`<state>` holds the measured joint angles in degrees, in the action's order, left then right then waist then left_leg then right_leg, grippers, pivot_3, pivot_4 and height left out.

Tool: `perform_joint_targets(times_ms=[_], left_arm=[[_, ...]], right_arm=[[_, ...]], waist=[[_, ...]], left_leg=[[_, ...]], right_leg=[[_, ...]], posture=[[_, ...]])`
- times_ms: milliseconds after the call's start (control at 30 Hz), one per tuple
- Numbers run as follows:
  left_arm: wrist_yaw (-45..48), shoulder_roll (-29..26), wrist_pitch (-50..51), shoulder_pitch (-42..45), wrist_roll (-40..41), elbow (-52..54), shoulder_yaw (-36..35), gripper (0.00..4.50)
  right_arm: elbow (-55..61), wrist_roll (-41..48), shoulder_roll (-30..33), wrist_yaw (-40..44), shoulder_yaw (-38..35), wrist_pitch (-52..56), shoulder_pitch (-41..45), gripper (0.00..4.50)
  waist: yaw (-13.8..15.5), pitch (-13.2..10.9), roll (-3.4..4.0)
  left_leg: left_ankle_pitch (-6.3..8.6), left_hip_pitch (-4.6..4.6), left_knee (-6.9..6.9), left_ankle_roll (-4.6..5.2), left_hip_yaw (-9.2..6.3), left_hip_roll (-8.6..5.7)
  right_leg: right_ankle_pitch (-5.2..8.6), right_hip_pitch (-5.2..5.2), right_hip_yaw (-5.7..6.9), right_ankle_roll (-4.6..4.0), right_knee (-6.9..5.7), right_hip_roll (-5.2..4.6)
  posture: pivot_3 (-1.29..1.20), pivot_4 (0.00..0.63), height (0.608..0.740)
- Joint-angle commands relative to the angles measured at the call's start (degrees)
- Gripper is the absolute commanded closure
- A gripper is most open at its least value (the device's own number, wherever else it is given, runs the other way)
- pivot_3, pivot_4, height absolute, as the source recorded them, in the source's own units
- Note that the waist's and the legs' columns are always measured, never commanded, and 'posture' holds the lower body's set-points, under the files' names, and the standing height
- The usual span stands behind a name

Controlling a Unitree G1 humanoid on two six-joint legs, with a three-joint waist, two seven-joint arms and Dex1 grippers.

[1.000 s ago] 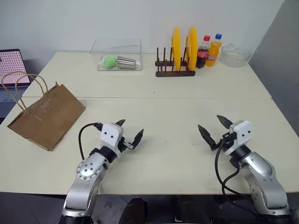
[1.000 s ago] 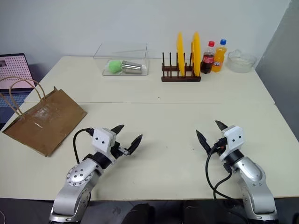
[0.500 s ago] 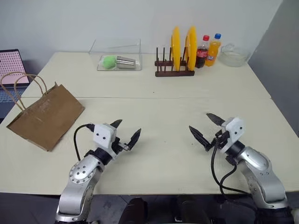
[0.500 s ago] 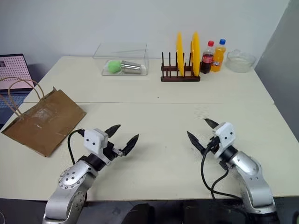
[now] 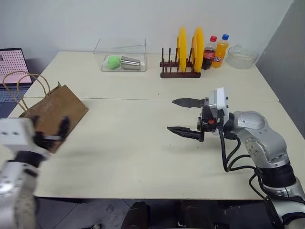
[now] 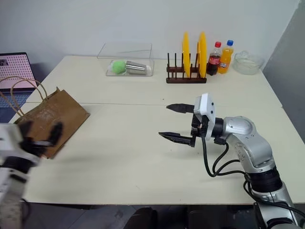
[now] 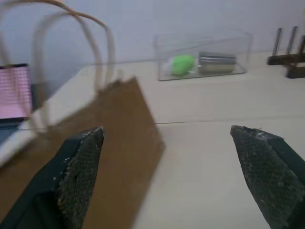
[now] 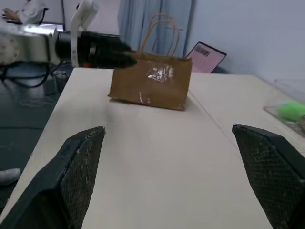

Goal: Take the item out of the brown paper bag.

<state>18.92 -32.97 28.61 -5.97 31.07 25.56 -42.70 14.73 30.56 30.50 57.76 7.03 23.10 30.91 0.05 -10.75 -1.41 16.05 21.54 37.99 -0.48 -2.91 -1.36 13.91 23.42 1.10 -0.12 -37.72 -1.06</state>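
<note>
The brown paper bag (image 5: 55, 110) stands upright at the table's left, its two loop handles (image 5: 21, 88) at the top. The item is hidden. My left gripper (image 5: 49, 133) hovers at the bag's near end, open, with nothing between its fingers. The left wrist view has the bag (image 7: 114, 143) just ahead of the left finger (image 7: 78, 174). My right gripper (image 5: 171, 115) hangs above the table's middle, pointing left at the bag, open and empty. In the right wrist view the bag (image 8: 152, 82) stands beyond the spread fingers, with the left gripper (image 8: 112, 51) beside it.
Along the far edge stand a clear box (image 5: 121, 59) holding a green ball and a metal cup, a wooden rack with two yellow plates (image 5: 180, 71), cola and orange soda bottles (image 5: 213, 51) and a glass bowl (image 5: 240, 56). A laptop (image 5: 12, 59) sits far left.
My left arm swung out to the left and up, from the table's front to the bag's near end. The right gripper rose, moved left and turned to point left.
</note>
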Motion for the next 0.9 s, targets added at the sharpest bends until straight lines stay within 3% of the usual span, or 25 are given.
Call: perform_joint_targets(times_ms=[33,200,433,633,900], left_arm=[[4.6,-7.6,3.9,1.9,6.0,-5.2,-7.8,0.03],[10.7,-17.0,7.9,4.8,8.8,-16.7,-10.3,0.03],[17.8,-26.9,6.8,16.0,6.5,-35.9,-4.1,0.03],[25.2,-31.0,1.1,24.7,1.3,-51.7,4.2,0.03],[29.7,-31.4,-5.2,36.8,-4.3,-65.4,12.2,0.03]], right_arm=[[-0.5,-0.1,-0.8,2.5,0.7,-1.5,2.4,0.0],[0.3,0.7,-0.8,5.0,1.8,-0.3,4.5,0.0],[0.8,3.6,-0.2,9.0,2.6,3.9,9.0,0.0],[-0.3,3.1,-2.1,7.3,3.2,7.4,13.5,0.0],[0.7,1.7,-2.0,7.4,4.2,6.9,12.6,0.0]], waist=[[0.0,0.0,0.02],[-0.1,0.0,0.03],[-0.1,0.0,0.04],[-0.2,0.0,0.03],[-0.2,0.0,-0.01]], left_leg=[[0.0,0.01,0.0,0.0,-0.01,0.0],[0.0,0.03,-0.02,0.0,-0.01,0.0],[0.0,0.21,-0.02,-0.01,-0.02,0.01],[0.0,0.43,-0.09,-0.02,0.11,0.02],[0.02,0.61,-0.09,-0.05,0.12,0.01]], right_leg=[[0.0,0.01,0.0,0.0,0.0,0.0],[0.0,0.09,0.0,-0.01,-0.02,0.0],[-0.01,0.3,0.0,-0.03,-0.04,-0.01],[-0.22,0.64,-0.06,-0.37,-0.11,-0.06],[-0.26,0.78,-0.04,-0.42,-0.1,-0.1]], posture=[[0.0,0.15,0.74],[0.0,0.15,0.74],[0.0,0.15,0.74],[0.0,0.15,0.74],[0.0,0.15,0.74]])
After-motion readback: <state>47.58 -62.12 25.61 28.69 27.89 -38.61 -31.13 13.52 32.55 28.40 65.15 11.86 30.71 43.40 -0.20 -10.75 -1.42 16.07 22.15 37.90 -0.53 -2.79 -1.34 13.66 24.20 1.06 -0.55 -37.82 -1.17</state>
